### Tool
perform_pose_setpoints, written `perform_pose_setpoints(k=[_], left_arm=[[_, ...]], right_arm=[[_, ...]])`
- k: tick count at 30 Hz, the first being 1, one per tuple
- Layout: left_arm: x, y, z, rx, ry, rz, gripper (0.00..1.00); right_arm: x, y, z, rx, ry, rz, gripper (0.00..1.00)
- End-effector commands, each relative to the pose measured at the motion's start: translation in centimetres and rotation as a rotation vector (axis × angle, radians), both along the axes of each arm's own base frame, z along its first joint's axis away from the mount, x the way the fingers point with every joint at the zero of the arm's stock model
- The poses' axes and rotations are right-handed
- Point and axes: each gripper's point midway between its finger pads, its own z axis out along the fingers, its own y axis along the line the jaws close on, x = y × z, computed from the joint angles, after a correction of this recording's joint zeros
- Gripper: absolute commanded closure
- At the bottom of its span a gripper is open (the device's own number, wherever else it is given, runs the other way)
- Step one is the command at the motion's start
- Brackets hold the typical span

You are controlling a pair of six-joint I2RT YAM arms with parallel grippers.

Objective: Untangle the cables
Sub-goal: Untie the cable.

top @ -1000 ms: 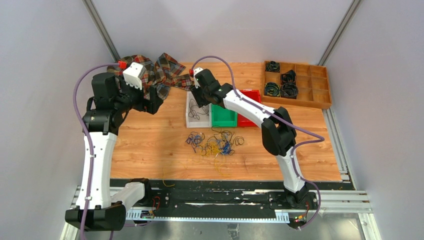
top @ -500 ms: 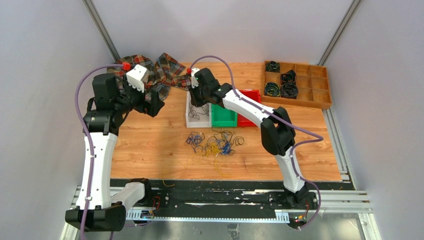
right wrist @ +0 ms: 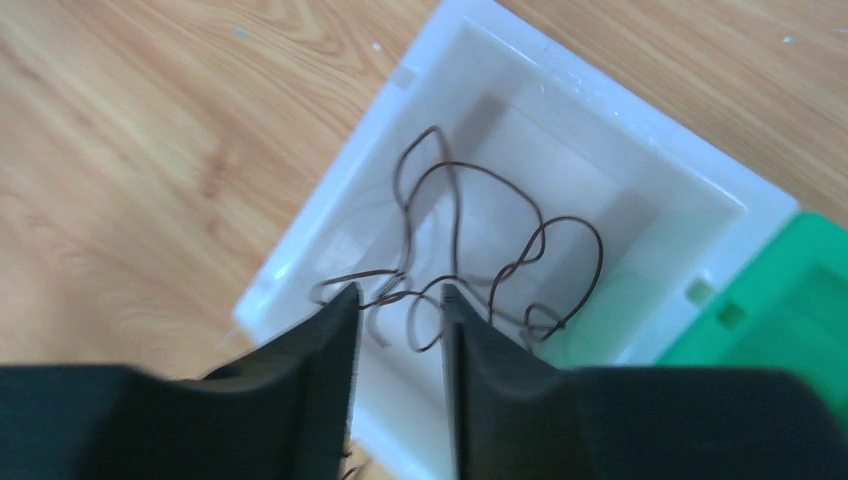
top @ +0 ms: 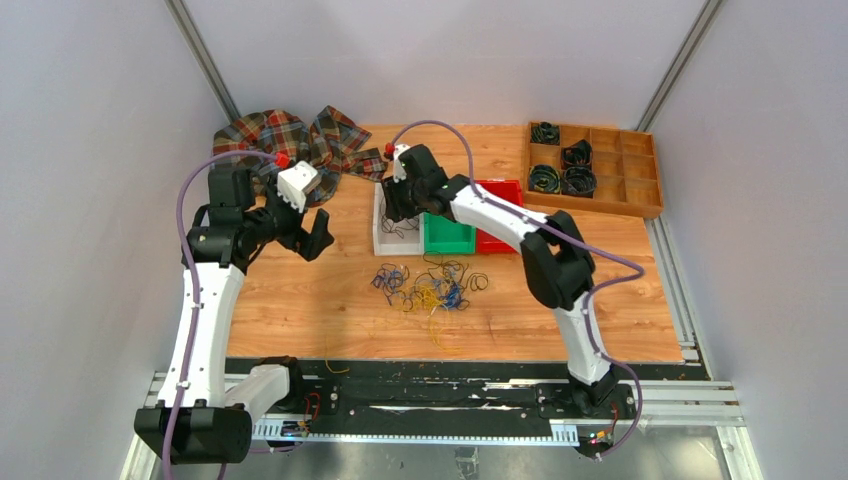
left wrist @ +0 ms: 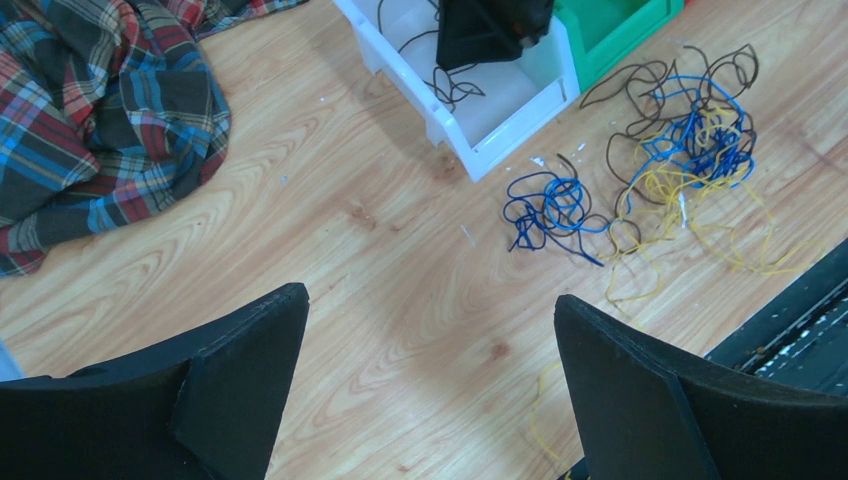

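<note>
Left gripper (left wrist: pixel 430 296) swung nearer cables (left wrist: pixel 680 140); right gripper (right wrist: pixel 398 330) over white bin (right wrist: pixel 600 105)

My right gripper (right wrist: pixel 400 290) fills the bottom of its wrist view as a dark blur. Its fingers are cut off by the lower edge and cover the near corner of the white bin (right wrist: pixel 640 230). A brown wire (right wrist: pixel 600 255) passes behind them; whether it touches them I cannot tell. The green bin (right wrist: pixel 780 300) runs off the right edge. In the left wrist view, my left gripper (left wrist: pixel 430 297) is cropped at the bottom, the plaid cloth (left wrist: pixel 100 130) at the upper left, and yellow strands of the cables (left wrist: pixel 690 130) run out at lower right. From above, the coils (top: pixel 563 180) in the wooden tray (top: pixel 600 208) can be told apart.
</note>
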Motion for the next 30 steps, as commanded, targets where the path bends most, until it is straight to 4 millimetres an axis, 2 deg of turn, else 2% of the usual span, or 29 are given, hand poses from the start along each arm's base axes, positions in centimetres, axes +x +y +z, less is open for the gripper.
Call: perform_pose_setpoints(k=[1, 2, 4, 5, 7, 8, 11, 14, 18, 27, 30], left_arm=[[0.4, 0.7, -0.3, 0.047, -0.020, -0.008, 0.02], [0.5, 0.8, -0.3, 0.052, -0.019, -0.005, 0.02], [0.6, 1.0, -0.4, 0.063, -0.020, 0.004, 0.02], [0.6, 1.1, -0.3, 0.069, -0.023, 0.007, 0.02], [0.6, 1.3, -0.2, 0.080, -0.030, 0.008, 0.02], [0.5, 1.3, -0.1, 0.084, -0.035, 0.006, 0.02], [0.5, 1.4, 0.2, 0.093, -0.046, 0.007, 0.02], [0.7, 1.5, 0.3, 0.095, -0.044, 0.015, 0.02], [0.8, 1.7, 0.1, 0.094, -0.031, 0.027, 0.02], [1.3, 1.7, 0.4, 0.083, -0.022, 0.041, 0.02], [1.4, 1.7, 0.7, 0.079, -0.023, 0.042, 0.02]], right_arm=[[-3.0, 0.7, 10.2, 0.165, -0.178, 0.090, 0.45], [-4.2, 0.5, 10.6, 0.170, -0.184, 0.111, 0.38], [-7.0, 0.2, 11.0, 0.144, -0.224, 0.173, 0.31], [-9.3, 0.1, 9.9, 0.102, -0.244, 0.228, 0.30], [-12.5, -0.5, 8.7, 0.031, -0.340, 0.352, 0.30], [-15.0, -0.2, 7.9, 0.015, -0.381, 0.449, 0.29], [-20.5, -0.8, 5.1, -0.014, -0.379, 0.705, 0.27], [-23.9, -1.3, 3.3, -0.037, -0.378, 0.888, 0.27], [-25.0, -0.6, 1.9, -0.154, -0.512, 1.014, 0.26], [-23.6, 2.3, -2.2, -0.501, -0.739, 1.156, 0.30], [-23.0, 3.1, -3.1, -0.556, -0.771, 1.167, 0.34]])
